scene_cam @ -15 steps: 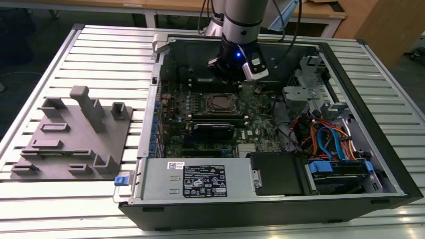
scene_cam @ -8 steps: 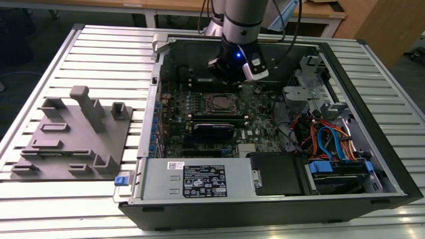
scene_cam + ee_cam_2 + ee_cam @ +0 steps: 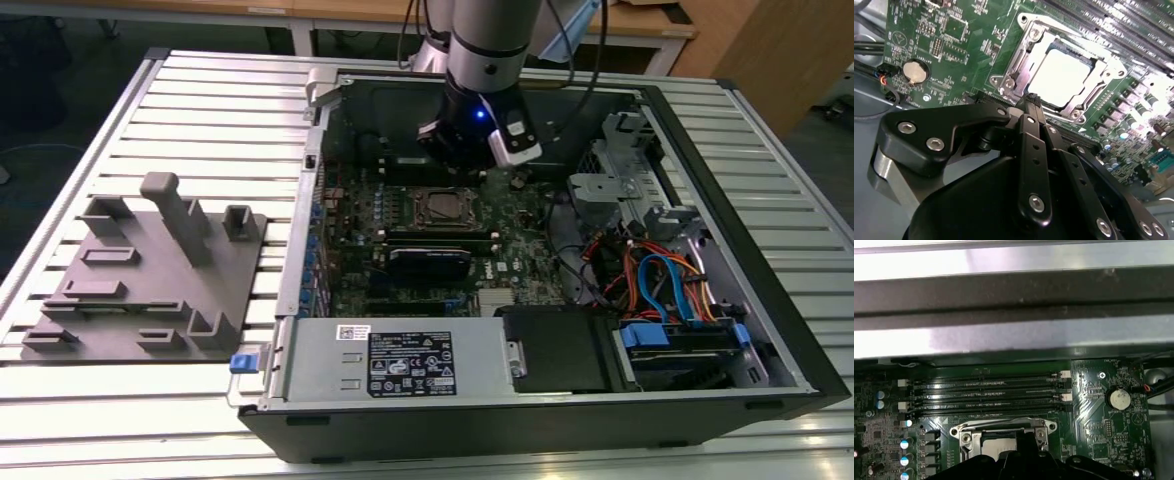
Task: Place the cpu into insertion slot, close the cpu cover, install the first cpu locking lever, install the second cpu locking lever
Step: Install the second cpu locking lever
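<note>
Chip (image 3: pixel 1061 75) already seated in socket (image 3: pixel 1030 86), upper right of second wrist view, metal frame (image 3: pixel 1019 57) lying closed over it. Gripper (image 3: pixel 1030 102) at frame's edge, jaws pinched together, empty. Levers' state unclear.

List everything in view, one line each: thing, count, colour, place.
computer case: one, black, open on the slatted table
table: one, pale metal slats, under everything
motherboard: one, green, inside the case
cpu: one, silver-grey, seated in the socket
cpu cover: one, silver frame, lying around the chip
memory slots: several, black, on both sides of the socket
coin battery: one, silver, on the board
power supply: one, grey, at the case's near edge
cables: several, blue and orange, exterior view's right
fixture tray: one, grey, exterior view's left
claw: one, black, fingertips beside the socket's edge
</note>
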You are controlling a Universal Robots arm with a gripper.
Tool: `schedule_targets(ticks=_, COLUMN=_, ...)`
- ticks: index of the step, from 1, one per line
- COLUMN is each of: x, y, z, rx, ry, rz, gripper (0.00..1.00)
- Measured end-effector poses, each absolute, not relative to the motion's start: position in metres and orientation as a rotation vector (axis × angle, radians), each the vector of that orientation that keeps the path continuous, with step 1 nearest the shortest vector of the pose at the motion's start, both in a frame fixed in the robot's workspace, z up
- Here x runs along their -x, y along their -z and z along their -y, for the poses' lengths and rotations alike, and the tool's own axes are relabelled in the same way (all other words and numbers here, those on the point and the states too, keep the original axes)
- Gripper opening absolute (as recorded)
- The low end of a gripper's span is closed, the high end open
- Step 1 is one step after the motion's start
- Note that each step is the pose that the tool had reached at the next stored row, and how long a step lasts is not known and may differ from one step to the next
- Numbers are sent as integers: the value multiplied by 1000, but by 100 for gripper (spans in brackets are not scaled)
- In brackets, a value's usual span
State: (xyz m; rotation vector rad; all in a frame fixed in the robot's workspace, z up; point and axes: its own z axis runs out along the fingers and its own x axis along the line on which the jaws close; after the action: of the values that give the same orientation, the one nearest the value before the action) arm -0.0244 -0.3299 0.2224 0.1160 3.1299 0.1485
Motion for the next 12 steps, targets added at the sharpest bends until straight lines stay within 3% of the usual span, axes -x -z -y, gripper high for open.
schedule_targets(ticks=12, x=24, y=-222, z=336, rx=-116, ry=-127, rz=-3130, gripper=11)
